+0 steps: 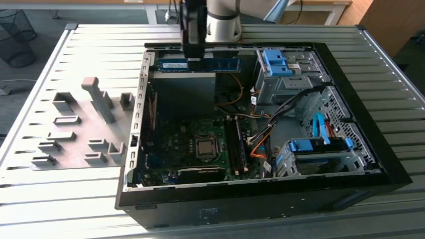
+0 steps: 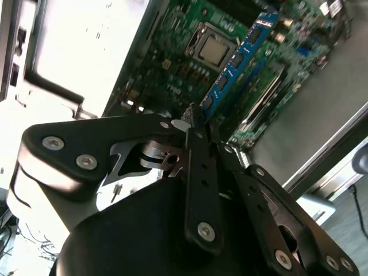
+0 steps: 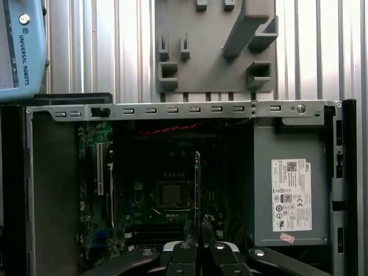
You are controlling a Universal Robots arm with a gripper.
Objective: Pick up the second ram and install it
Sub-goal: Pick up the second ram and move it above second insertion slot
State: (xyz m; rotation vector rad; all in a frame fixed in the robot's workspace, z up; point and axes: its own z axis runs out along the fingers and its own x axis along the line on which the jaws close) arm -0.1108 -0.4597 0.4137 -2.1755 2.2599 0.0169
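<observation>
Leftmost in the exterior view lies one grey moulded fixture plate (image 1: 79, 129). Next comes one open black computer case (image 1: 265, 209) with two light-blue latches (image 1: 277, 62). The second ram (image 1: 222, 64), a long thin blue black-chipped board, is held level above the case interior, pinched by one black gripper (image 1: 194, 59).

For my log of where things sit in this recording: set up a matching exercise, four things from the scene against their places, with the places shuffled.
Things:
1 second ram
2 grey fixture plate
3 processor
4 light-blue latches

Places:
A on the motherboard
B gripped between the fingers
C inside the case, at the exterior view's right
D on the table, at the exterior view's left of the case

Pairs: 1-B, 2-D, 3-A, 4-C
</observation>
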